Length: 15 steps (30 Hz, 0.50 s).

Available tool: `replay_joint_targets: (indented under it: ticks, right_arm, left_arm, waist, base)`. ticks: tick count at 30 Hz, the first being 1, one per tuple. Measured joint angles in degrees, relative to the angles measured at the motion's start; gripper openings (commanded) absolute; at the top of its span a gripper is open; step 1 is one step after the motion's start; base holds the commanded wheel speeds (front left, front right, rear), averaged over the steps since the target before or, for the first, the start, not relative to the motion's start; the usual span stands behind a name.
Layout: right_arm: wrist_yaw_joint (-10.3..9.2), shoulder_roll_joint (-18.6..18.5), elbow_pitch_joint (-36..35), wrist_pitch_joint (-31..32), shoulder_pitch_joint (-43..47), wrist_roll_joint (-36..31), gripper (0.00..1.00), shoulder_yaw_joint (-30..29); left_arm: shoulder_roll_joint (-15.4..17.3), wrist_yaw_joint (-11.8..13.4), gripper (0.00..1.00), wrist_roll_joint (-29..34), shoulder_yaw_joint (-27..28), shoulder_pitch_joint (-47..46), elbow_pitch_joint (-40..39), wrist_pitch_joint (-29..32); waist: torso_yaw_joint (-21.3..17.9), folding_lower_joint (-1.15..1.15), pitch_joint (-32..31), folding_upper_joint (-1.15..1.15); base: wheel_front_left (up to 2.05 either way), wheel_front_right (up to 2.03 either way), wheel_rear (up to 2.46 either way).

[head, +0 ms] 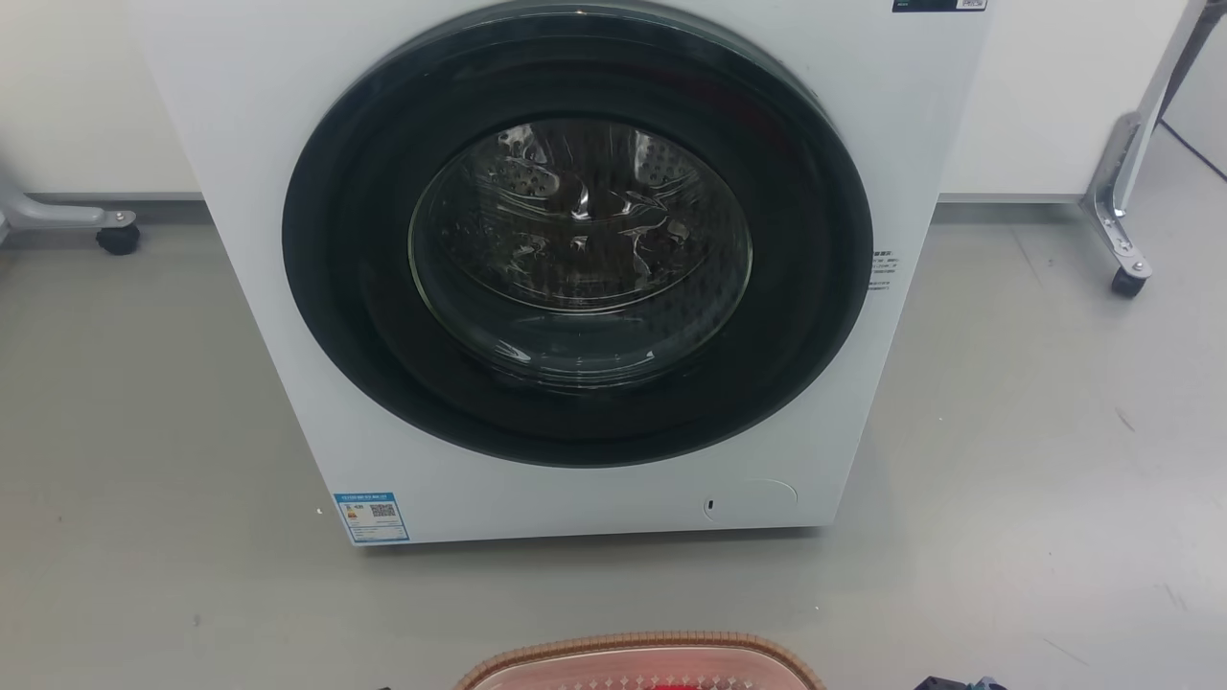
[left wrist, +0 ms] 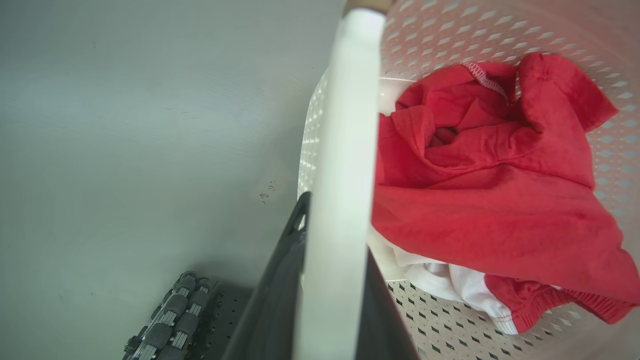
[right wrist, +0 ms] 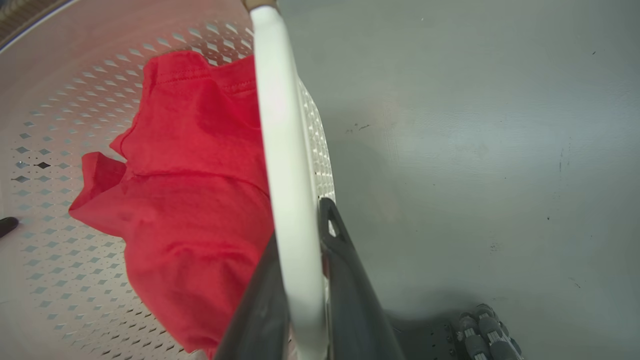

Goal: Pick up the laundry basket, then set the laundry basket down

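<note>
Head view: the laundry basket shows its brown rim at the bottom edge, just in front of me. Beyond it a white washing machine stands on the grey floor, its dark round door shut.

Left wrist view: my left gripper pinches the basket's white left handle, one finger on each side. A red garment lies inside.

Right wrist view: my right gripper clamps the right handle the same way.
</note>
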Motion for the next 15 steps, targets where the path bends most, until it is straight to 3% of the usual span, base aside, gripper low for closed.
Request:
replay_joint_targets:
  ticks: [15]
  right_arm:
    - [0.0, -0.24, 0.26, -0.52, -1.38, 0.03, 0.0, 0.22]
  left_arm:
    - [0.21, 0.51, 0.0, -0.82, -1.99, -0.27, -1.26, -1.03]
  waist:
    - [-0.02, 0.0, 2.62, 0.0]
  base:
    - [0.0, 0.0, 0.0]
